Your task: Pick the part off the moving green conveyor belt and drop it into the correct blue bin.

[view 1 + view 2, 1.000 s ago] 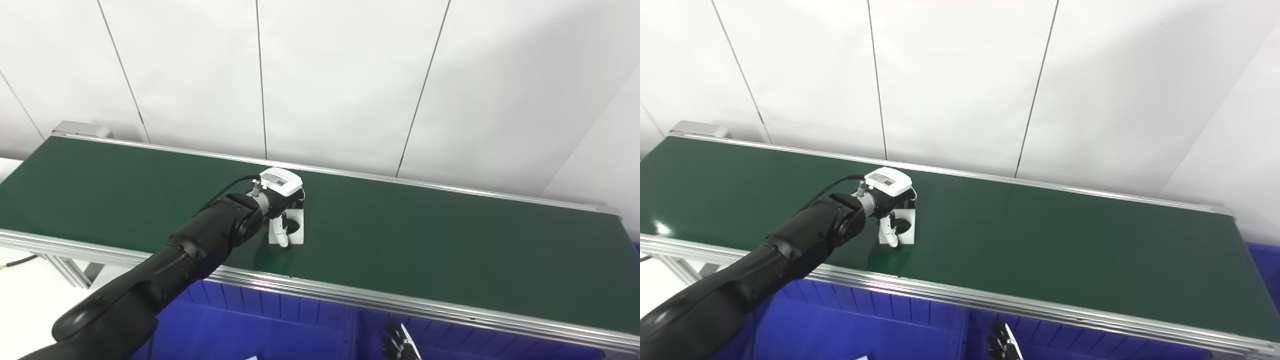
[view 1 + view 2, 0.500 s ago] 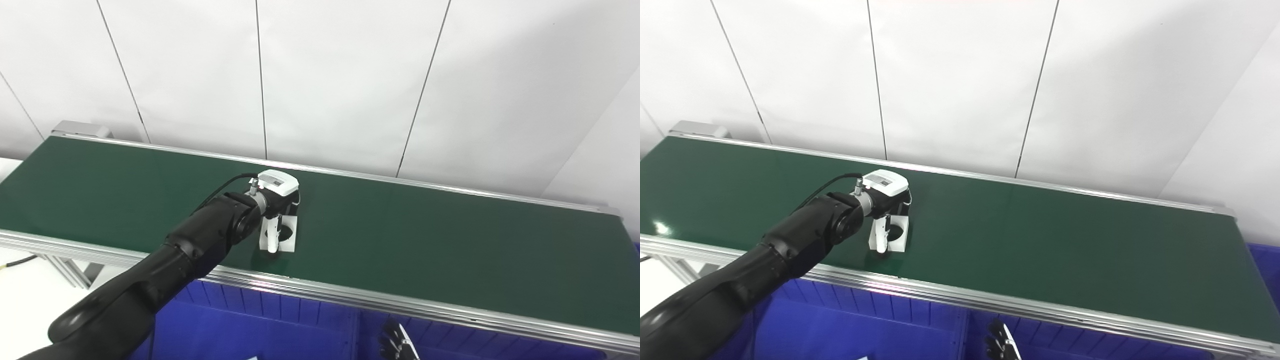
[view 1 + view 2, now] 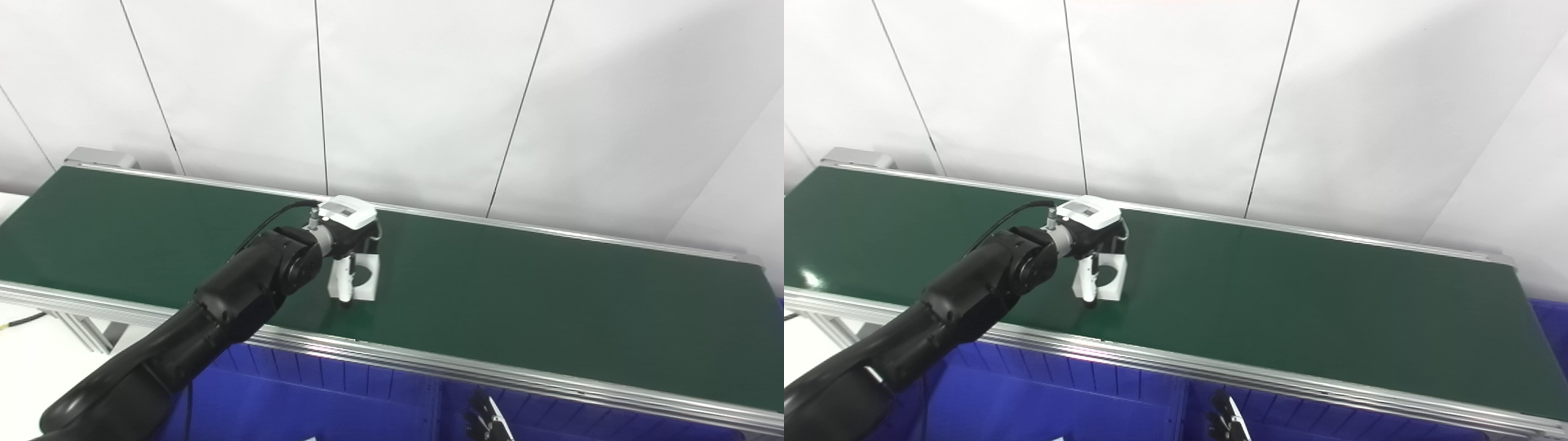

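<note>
White wall panels with thin dark seams stand behind a long green conveyor belt (image 3: 551,294) that runs across the scene between silver rails. Below its near rail sit blue bins (image 3: 318,398) with ribbed walls. From the lower left, the black left arm reaches up over the belt, and the left hand (image 3: 350,245), capped by a white housing with a cable running back along the wrist, is clamped on a small white part (image 3: 362,278) with a round hole in its face. Its pale fingers (image 3: 344,283) run down the part's left side, and the part stands roughly upright under the hand, near the belt's near half; whether its lower edge touches the belt or hangs just above it is hard to tell from here. At the bottom edge, over the bins, only the dark tips of the right hand (image 3: 487,419) show, too little to tell if it is spread or clenched.
</note>
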Controlling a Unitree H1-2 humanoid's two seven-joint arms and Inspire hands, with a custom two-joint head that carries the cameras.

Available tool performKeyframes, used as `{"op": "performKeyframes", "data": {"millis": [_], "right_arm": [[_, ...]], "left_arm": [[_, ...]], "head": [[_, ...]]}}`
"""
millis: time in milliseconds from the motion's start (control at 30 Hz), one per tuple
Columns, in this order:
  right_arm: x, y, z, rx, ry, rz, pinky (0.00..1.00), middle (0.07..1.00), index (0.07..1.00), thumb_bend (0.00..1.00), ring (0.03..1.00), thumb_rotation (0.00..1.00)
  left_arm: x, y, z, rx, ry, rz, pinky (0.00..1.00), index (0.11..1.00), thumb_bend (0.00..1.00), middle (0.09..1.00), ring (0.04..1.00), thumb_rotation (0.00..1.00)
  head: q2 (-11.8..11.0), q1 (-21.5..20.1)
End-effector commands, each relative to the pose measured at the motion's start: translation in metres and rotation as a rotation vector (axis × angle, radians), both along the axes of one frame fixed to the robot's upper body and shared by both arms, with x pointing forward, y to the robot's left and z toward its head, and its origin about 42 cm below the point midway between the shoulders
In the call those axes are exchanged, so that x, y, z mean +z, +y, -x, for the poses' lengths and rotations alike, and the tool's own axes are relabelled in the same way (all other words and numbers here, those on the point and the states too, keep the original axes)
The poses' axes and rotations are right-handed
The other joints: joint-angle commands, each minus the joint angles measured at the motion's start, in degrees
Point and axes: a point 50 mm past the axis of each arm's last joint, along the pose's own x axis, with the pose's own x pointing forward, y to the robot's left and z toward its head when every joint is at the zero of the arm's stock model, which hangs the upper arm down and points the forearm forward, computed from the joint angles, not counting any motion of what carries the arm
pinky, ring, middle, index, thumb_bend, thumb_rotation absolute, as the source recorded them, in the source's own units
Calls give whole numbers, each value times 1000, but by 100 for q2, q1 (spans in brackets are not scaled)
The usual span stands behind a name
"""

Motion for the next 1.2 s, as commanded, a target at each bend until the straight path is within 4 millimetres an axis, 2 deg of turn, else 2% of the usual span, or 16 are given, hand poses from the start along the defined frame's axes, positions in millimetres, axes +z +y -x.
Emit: {"op": "performKeyframes", "data": {"millis": [0,133,200,233,367,467,600,767,933,1033,1167], "right_arm": [[12,3,-5,4,-80,-36,869,940,959,1000,902,946],[13,4,-6,6,-81,-41,874,939,959,1000,902,945],[12,4,-6,8,-80,-45,876,938,958,1000,902,944],[12,4,-7,9,-79,-46,881,943,960,1000,908,945],[13,2,-8,13,-82,-45,885,948,964,1000,910,948],[14,1,-8,12,-85,-50,886,947,963,1000,910,949],[15,-1,-8,14,-89,-45,889,950,968,1000,912,958],[18,-2,-7,12,-96,-52,900,961,973,1000,924,974],[23,-7,-6,4,-118,-32,889,952,975,982,915,981],[27,-15,-6,1,-135,-25,876,941,978,978,905,985],[35,-26,-7,1,-158,-38,880,940,976,978,907,972]], "left_arm": [[39,8,2,-10,-104,58,268,484,525,432,358,57],[59,9,30,-71,-158,142,204,484,524,375,287,55],[65,8,45,-103,-183,156,201,484,524,373,284,56],[68,8,52,-119,-195,163,263,484,524,429,349,57],[75,5,87,-197,-217,188,332,479,525,488,415,4],[76,8,111,-237,-221,192,278,492,525,442,355,0],[73,14,134,-255,-203,184,298,495,526,462,385,0],[62,21,152,-265,-143,147,308,494,526,462,377,0],[45,30,160,-270,-54,66,330,501,525,464,413,0],[33,33,165,-274,-34,26,276,512,521,419,349,0],[17,39,164,-273,5,-26,239,510,521,411,315,0]], "head": [[7,12],[47,26],[62,51],[65,55],[129,100],[195,121],[292,227],[417,309],[745,533],[984,909],[1141,1336]]}}
